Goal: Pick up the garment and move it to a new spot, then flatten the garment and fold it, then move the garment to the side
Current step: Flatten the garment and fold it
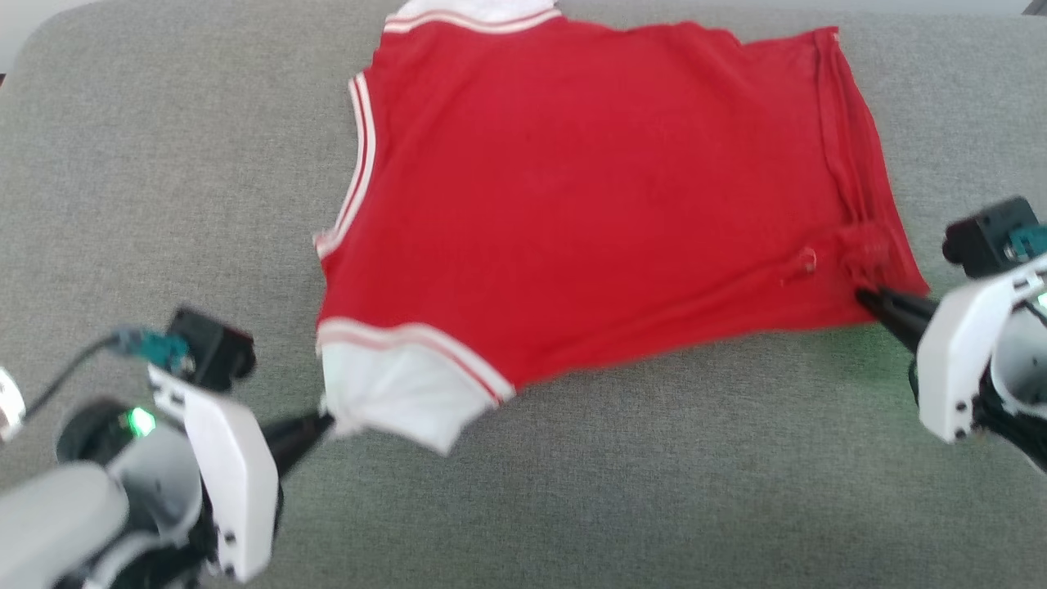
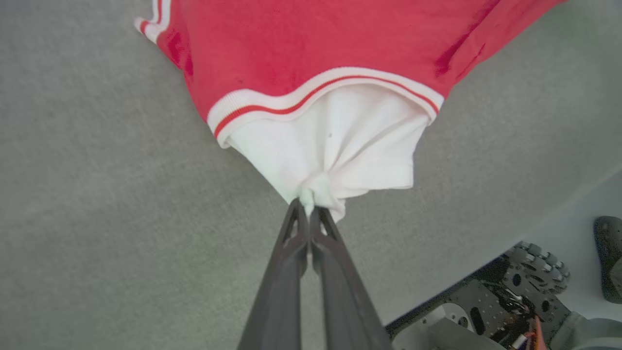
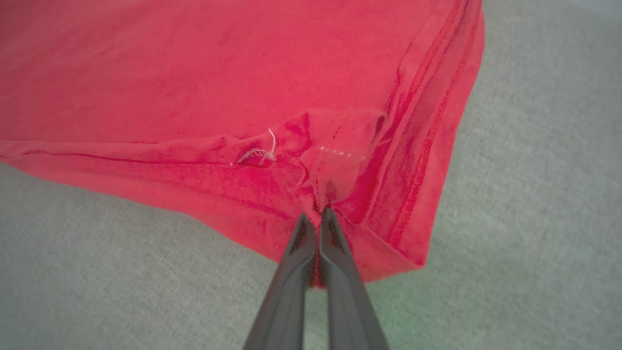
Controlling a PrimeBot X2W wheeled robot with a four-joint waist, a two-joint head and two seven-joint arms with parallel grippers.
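Observation:
The garment (image 1: 589, 188), a red jersey shirt with white sleeve panels and striped trim, lies spread on the grey padded surface (image 1: 164, 164). My left gripper (image 1: 325, 422) is shut on the tip of its white sleeve (image 2: 340, 146) at the near left corner, bunching the cloth; the pinch shows at the left gripper (image 2: 307, 204). My right gripper (image 1: 863, 296) is shut on the red hem corner at the near right, seen at the right gripper (image 3: 318, 214). A small hole (image 3: 257, 156) with a loose white thread sits just left of that grip.
The grey surface (image 3: 534, 194) extends well beyond the shirt on the left, right and near sides. In the left wrist view, part of the robot's base (image 2: 510, 296) and pale floor (image 2: 573, 204) show past the surface's edge at lower right.

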